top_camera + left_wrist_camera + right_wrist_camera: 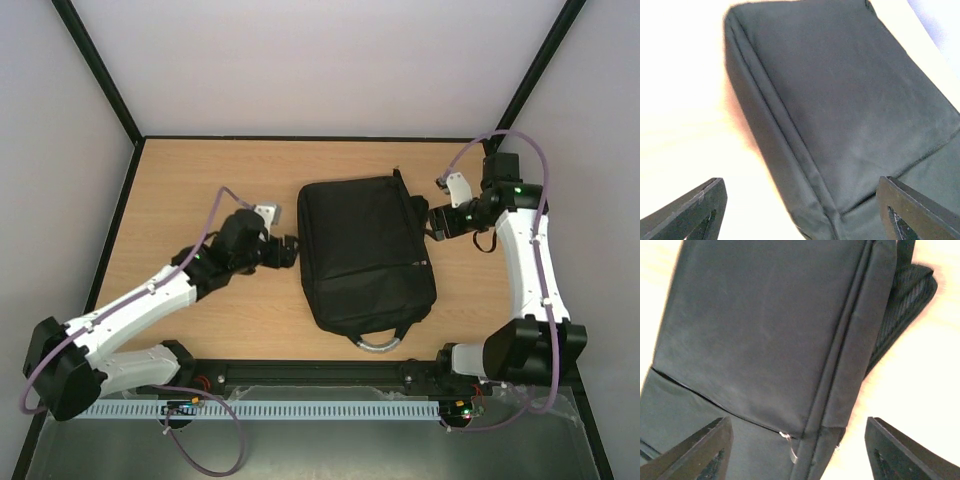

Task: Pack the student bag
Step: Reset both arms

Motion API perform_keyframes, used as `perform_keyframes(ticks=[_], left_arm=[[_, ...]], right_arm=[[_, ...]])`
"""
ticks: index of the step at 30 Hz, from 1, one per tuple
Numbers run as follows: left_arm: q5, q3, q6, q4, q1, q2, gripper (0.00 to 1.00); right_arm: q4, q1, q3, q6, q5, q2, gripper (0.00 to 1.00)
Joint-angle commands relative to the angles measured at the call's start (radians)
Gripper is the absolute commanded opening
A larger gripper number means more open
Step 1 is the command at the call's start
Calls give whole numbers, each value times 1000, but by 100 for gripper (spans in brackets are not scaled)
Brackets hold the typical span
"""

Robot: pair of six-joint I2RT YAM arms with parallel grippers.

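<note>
The student bag (362,250), large, black and zipped shut, lies flat on the middle of the wooden table with its grey curved handle (378,343) toward the arm bases. My left gripper (290,250) is open and empty at the bag's left edge; its wrist view shows the bag's side seam (790,145) between the fingers. My right gripper (432,222) is open and empty at the bag's right edge. Its wrist view shows the bag (765,330), a front-pocket zip with a small pull (788,442) and a black strap (902,295).
The wooden table (200,180) is bounded by white walls with black frame posts (100,70). A black rail (330,375) with the arm bases runs along the near edge. A strap end (400,180) sticks out at the bag's far right corner.
</note>
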Motion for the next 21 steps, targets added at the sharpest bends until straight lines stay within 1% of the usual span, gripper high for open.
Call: perform_keyframes(ticks=[1, 2, 3, 4, 6, 7, 9, 12, 14, 16, 19, 20, 21], left_arm=[[-76, 141, 195, -248, 85, -22, 86], [-87, 186, 220, -272, 106, -14, 89], [-101, 204, 239, -289, 124, -7, 96], [-126, 237, 248, -302, 138, 0, 99], [-148, 273, 236, -310, 152, 8, 99], [-148, 287, 232, -307, 155, 10, 99], [-200, 301, 203, -303, 161, 8, 99], [-313, 288, 192, -277, 163, -30, 99], [-379, 272, 192, -265, 164, -71, 99], [-408, 254, 197, -256, 163, -104, 99], [-456, 196, 220, -213, 166, -144, 99], [-473, 174, 228, -200, 164, -154, 99], [-483, 152, 233, -184, 165, -169, 99]], right_arm=[[115, -3, 2, 121, -117, -80, 79], [164, -4, -7, 156, -128, -106, 87], [225, -3, -25, 202, -135, -134, 97], [303, -3, -52, 248, -140, -162, 100], [407, -3, -112, 320, -160, -216, 99], [437, -3, -142, 345, -177, -240, 99], [467, -3, -192, 367, -221, -279, 99], [590, -3, -303, 479, -150, -362, 99], [645, -3, -361, 506, -114, -413, 99], [697, -3, -421, 520, -118, -469, 99], [822, -3, -543, 645, -114, -540, 99], [867, -3, -584, 683, -100, -568, 99], [888, -3, -618, 685, -63, -594, 99]])
